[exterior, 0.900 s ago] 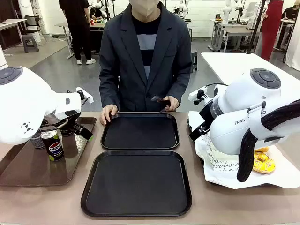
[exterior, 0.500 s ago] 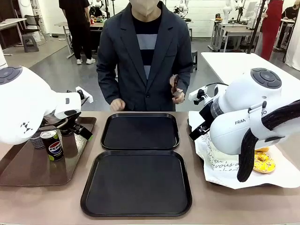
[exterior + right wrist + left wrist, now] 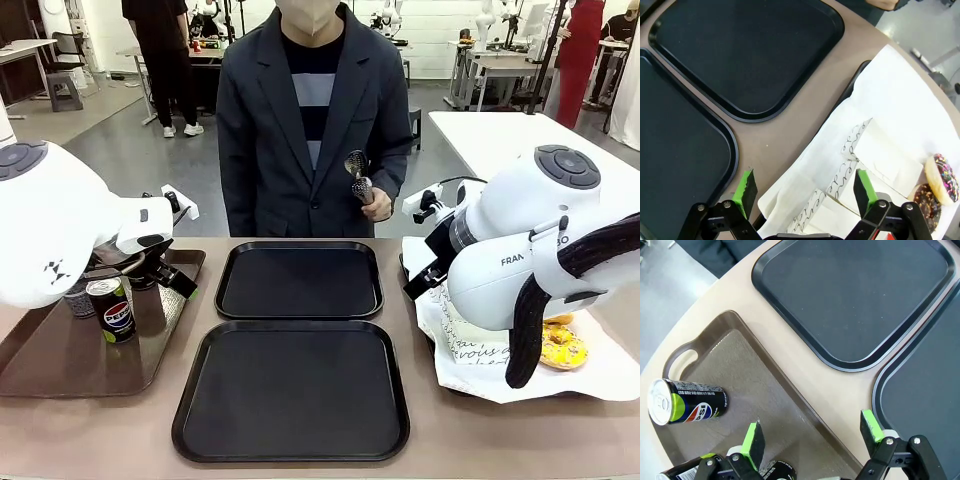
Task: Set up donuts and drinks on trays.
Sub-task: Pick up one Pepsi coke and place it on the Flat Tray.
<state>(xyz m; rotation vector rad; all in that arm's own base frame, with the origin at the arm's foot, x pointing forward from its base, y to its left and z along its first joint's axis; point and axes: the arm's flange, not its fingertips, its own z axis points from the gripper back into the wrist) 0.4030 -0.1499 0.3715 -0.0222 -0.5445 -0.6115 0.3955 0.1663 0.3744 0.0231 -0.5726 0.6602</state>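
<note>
Two black trays lie bare in the middle of the table, the far tray (image 3: pixel 300 282) in front of the person and the near tray (image 3: pixel 292 392) on my side. A black Pepsi can (image 3: pixel 113 310) and a grey can (image 3: pixel 78 299) stand on the brown tray (image 3: pixel 60 365) at the left. My left gripper (image 3: pixel 812 432) hangs open over that brown tray's edge, with one Pepsi can (image 3: pixel 687 406) off to its side and more cans (image 3: pixel 775 471) under it. My right gripper (image 3: pixel 805 187) hangs open over white paper sleeves (image 3: pixel 860 160). Sprinkled and chocolate donuts (image 3: pixel 935 187) lie beyond them. A yellow donut (image 3: pixel 562 347) shows under the right arm.
The person stands at the far side, holding metal tongs (image 3: pixel 357 177) upright at chest height. A white printed paper sheet (image 3: pixel 470 355) covers the table's right side. Bare tabletop (image 3: pixel 790 130) runs between the black trays and the paper.
The person's hands have left the far tray's edge and one has raised the tongs to chest height. Neither arm has moved.
</note>
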